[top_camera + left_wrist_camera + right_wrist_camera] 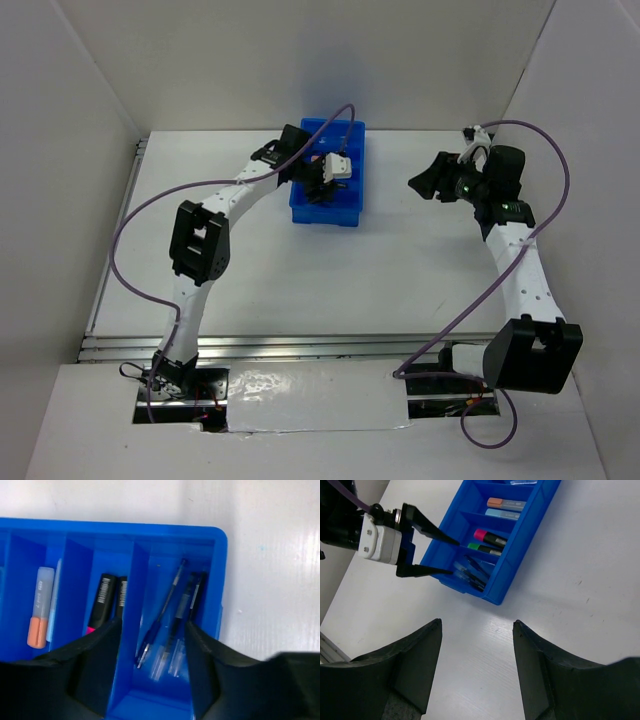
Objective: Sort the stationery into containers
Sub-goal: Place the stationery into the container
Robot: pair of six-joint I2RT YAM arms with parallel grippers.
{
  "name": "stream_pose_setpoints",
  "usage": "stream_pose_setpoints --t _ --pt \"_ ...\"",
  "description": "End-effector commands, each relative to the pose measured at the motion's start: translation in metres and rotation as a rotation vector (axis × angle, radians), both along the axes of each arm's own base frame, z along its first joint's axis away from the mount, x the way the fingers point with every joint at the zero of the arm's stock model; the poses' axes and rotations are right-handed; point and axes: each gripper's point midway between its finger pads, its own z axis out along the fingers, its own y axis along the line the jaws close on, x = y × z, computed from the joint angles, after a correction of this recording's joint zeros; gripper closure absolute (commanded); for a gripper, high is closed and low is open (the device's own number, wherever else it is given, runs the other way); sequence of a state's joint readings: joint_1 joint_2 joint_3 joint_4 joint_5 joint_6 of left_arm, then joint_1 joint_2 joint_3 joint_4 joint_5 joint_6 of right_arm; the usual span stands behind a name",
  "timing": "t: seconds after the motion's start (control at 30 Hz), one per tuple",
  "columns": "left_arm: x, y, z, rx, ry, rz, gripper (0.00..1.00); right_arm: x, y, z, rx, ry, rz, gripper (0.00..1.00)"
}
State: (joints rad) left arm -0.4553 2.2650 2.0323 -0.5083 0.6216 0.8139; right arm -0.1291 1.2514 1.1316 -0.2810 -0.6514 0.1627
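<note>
A: Surface, room?
B: White worktop (300,280), white walls (300,60) on three sides, metal rail (250,347) along the near edge
A: Tray?
B: One blue tray (330,216), far-centre on the worktop, four compartments
A: Counts, go
B: Three pens (180,612) together in the end compartment nearest the arms. Next one: one pink marker (487,536), one green marker (482,548), side by side. Third: one orange highlighter (505,503), one pale blue marker (502,514). Fourth is cut off at the frame edge, can't tell
A: Arms?
B: Left fingers (435,531) spread wide, empty, hovering over the pen compartment. Right fingers (415,670) spread too, nothing between them, over bare worktop, well apart from the tray
</note>
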Motion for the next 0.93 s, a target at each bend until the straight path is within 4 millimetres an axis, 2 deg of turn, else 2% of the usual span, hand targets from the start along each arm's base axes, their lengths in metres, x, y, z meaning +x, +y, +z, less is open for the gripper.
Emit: stream_pose_setpoints --t 0.0,0.07,0.17,0.2,0.23,0.3,0.33,0.37,0.4,0.43,0.47,0.53,0.57,0.6,0.63,0.67,0.7,0.73,0.77,0.8,0.83,0.9 --pt "0.014 -0.011 0.031 -0.059 -0.073 0.015 0.3 -0.002 0.001 0.007 0.002 -0.031 0.01 0.34" --pt "0.015 -0.014 0.044 -0.093 -0.073 0.036 0.27 -0.002 0.001 0.007 0.002 -0.032 0.012 0.34" --pt "0.018 -0.02 0.091 -0.201 -0.083 0.1 0.24 -0.001 0.001 0.007 -0.011 -0.033 0.015 0.34" --pt "0.021 -0.02 0.122 -0.259 -0.12 0.126 0.21 -0.001 0.002 0.007 -0.018 -0.032 0.018 0.34" --pt "0.016 -0.017 0.149 -0.322 -0.08 0.183 0.13 0.002 -0.001 0.004 -0.046 -0.036 0.013 0.34" --pt "0.016 -0.009 0.179 -0.396 -0.049 0.243 0.01 0.003 -0.001 0.001 -0.087 -0.023 0.01 0.34" --pt "0.015 0.001 0.186 -0.425 0.02 0.296 0.01 0.003 0.002 -0.002 -0.112 -0.015 0.021 0.33" --pt "0.013 0.01 0.204 -0.444 0.021 0.324 0.01 0.004 -0.004 -0.004 -0.161 -0.002 0.001 0.31" --pt "0.016 0.024 0.208 -0.446 0.042 0.368 0.01 0.005 -0.007 -0.009 -0.202 0.009 0.002 0.27" --pt "0.009 0.035 0.2 -0.418 0.109 0.41 0.01 0.006 -0.007 -0.011 -0.224 0.02 0.001 0.24" --pt "0.003 0.047 0.202 -0.403 0.123 0.443 0.01 0.005 -0.014 -0.015 -0.265 0.044 -0.016 0.14" --pt "0.0 0.079 0.182 -0.358 0.187 0.542 0.01 0.007 -0.024 -0.027 -0.311 0.083 -0.029 0.06" --pt "-0.009 0.094 0.165 -0.325 0.223 0.598 0.01 0.004 -0.028 -0.035 -0.327 0.109 -0.034 0.0" --pt "-0.003 0.121 0.15 -0.304 0.244 0.729 0.01 0.004 -0.036 -0.04 -0.349 0.12 -0.063 0.0" --pt "-0.003 0.138 0.139 -0.287 0.257 0.803 0.01 0.004 -0.045 -0.044 -0.365 0.124 -0.084 0.0" --pt "-0.015 0.154 0.121 -0.254 0.287 0.866 0.01 0.002 -0.05 -0.054 -0.374 0.136 -0.094 0.0" --pt "-0.016 0.179 0.11 -0.226 0.286 0.956 0.01 0.0 -0.054 -0.055 -0.386 0.13 -0.11 0.0" --pt "-0.019 0.194 0.102 -0.212 0.287 1.008 0.01 -0.002 -0.058 -0.059 -0.397 0.131 -0.116 0.0" --pt "-0.033 0.208 0.085 -0.194 0.298 1.053 0.01 -0.005 -0.064 -0.07 -0.399 0.146 -0.129 0.0" --pt "-0.036 0.227 0.078 -0.189 0.287 1.105 0.01 -0.006 -0.066 -0.067 -0.403 0.128 -0.138 0.0" --pt "-0.053 0.238 0.064 -0.172 0.297 1.132 0.01 -0.011 -0.067 -0.076 -0.404 0.141 -0.138 0.0" --pt "-0.057 0.256 0.063 -0.18 0.242 1.189 0.01 -0.014 -0.071 -0.072 -0.402 0.11 -0.154 0.0"
